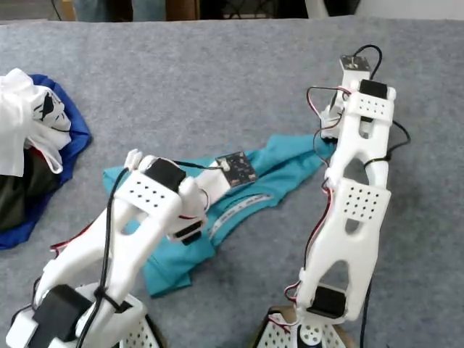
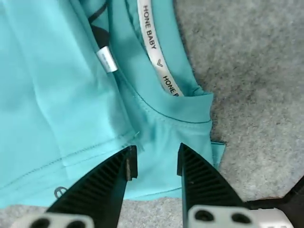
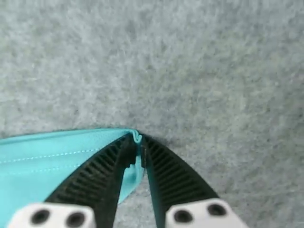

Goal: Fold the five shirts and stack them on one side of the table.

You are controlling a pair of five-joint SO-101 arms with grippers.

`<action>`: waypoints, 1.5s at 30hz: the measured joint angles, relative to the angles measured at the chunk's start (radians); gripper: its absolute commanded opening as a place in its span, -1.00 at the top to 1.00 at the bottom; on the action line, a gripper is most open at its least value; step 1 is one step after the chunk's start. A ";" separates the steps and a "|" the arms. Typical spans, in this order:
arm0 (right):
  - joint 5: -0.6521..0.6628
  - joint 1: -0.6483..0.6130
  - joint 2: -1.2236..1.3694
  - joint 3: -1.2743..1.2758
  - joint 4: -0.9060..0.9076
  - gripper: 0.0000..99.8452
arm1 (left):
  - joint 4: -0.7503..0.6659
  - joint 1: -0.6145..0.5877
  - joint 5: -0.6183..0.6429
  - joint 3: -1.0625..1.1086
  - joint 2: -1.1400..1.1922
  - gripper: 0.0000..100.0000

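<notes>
The right hand [image 3: 138, 141] is clamped on an edge of the crumpled teal cotton shirt [image 1: 286, 161] lying mid-table, holding it taut toward 2 o'clock. The left hand [image 2: 156, 154], fingers apart, hovers by the collar [image 2: 190, 102], probably to grip there. A heap of white, blue and dark shirts [image 1: 43, 138] waits at 9 o'clock.

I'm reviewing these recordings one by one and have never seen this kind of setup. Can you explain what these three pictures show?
These are two robot arms, the left arm and the right arm, side by side at a grey table. The high view looks down on both; the other two pictures come from cameras on each arm's wrist. A teal shirt lies between the arms, and a pile of shirts, white, blue and dark, sits to one side. The right gripper is shut on an edge of the teal shirt. The left gripper is open over its collar, holding nothing.
</notes>
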 measured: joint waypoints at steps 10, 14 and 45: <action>0.000 0.000 0.000 0.000 0.000 0.97 | -0.094 -0.057 -0.011 -0.002 0.114 0.74; 0.000 0.000 0.000 0.000 0.000 0.97 | -0.094 -0.057 -0.017 -0.003 0.138 0.74; 0.000 0.000 0.000 0.000 0.000 0.97 | -0.117 -0.130 0.068 -0.005 0.241 0.67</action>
